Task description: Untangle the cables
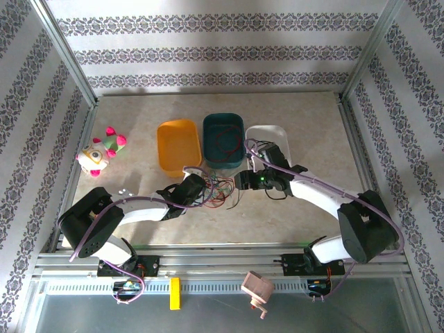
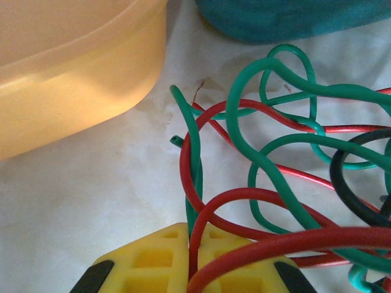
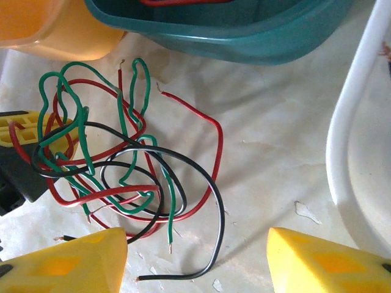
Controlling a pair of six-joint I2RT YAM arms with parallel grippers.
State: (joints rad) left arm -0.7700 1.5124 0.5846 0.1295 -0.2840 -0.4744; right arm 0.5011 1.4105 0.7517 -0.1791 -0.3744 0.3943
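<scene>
A tangle of thin red, green and black cables (image 1: 218, 189) lies on the table in front of the trays. My left gripper (image 1: 200, 187) is at the tangle's left side. Its yellow jaws (image 2: 192, 253) are shut on a red cable (image 2: 197, 232) and a green cable (image 2: 194, 183) that run out together from between them. My right gripper (image 1: 244, 182) is at the tangle's right side. It hangs open just above the table (image 3: 195, 259), and a loose black cable end (image 3: 183, 273) lies between its yellow fingertips (image 3: 91, 259) without touching them.
An orange tray (image 1: 166, 125), a teal tray (image 1: 207, 139) with a red cable loop (image 1: 223, 144) inside, and a white tray (image 1: 274, 129) stand in a row just behind the tangle. A plush toy (image 1: 100, 151) sits at the left. Metal frame rails border the table.
</scene>
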